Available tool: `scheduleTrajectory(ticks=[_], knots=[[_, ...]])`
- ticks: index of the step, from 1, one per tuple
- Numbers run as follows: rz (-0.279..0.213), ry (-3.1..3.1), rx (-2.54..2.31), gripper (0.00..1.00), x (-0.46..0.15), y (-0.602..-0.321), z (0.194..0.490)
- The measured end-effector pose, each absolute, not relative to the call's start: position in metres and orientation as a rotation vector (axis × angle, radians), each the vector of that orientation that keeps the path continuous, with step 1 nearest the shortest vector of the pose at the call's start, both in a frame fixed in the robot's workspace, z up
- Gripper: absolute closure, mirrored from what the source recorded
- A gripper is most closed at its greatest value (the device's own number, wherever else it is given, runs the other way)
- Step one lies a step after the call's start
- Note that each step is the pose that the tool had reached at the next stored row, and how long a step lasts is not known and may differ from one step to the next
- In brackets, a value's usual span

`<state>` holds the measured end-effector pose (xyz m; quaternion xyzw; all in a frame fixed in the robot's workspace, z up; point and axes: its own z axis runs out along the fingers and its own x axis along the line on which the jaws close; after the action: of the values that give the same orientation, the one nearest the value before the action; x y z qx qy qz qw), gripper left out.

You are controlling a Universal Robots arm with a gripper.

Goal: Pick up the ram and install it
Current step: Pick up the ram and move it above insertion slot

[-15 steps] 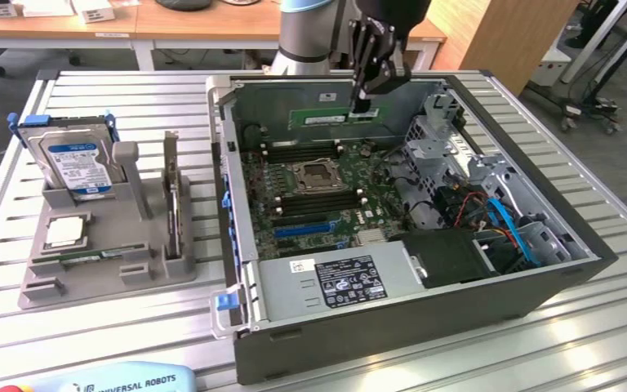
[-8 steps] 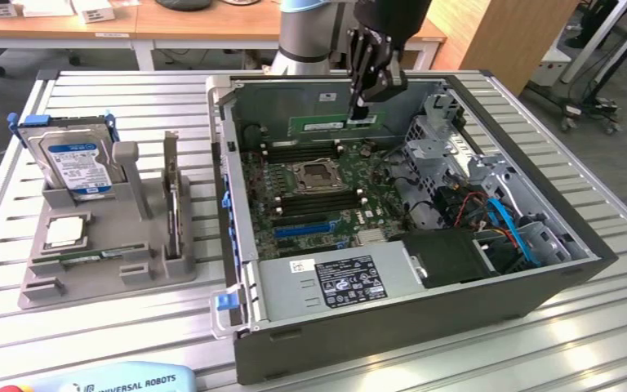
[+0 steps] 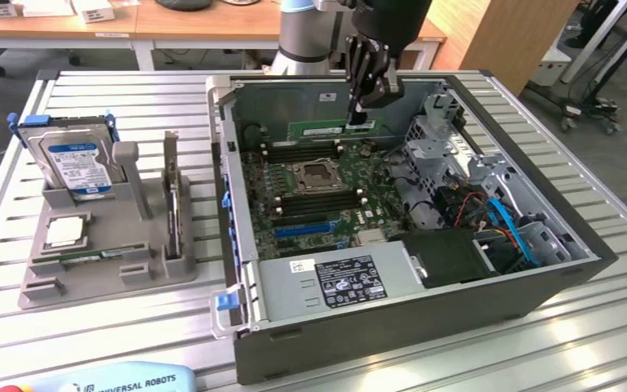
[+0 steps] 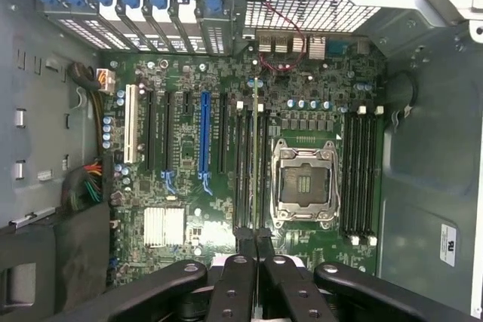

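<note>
The hand (image 3: 359, 110) is clenched on the ram (image 3: 319, 131), holding it above the motherboard (image 3: 303, 192) inside the open case (image 3: 401, 318), toward the counter's (image 3: 107, 327) far edge.

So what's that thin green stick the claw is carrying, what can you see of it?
It is a ram stick: a long, narrow green circuit board, held level and on edge, its upper edge pinched in the shut claw. It hangs inside the open computer case, above the motherboard. In the wrist view it shows as a thin edge running along the black memory slots beside the empty processor socket. Whether it touches a slot is unclear.
</note>
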<state>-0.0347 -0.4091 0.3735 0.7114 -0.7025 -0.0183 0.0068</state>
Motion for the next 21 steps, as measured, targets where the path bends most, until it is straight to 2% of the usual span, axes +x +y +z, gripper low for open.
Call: scheduleTrajectory(ticks=[21], knots=[[-0.061,-2.226,2.195,0.89,-0.0347,-0.4091,0.3728]])
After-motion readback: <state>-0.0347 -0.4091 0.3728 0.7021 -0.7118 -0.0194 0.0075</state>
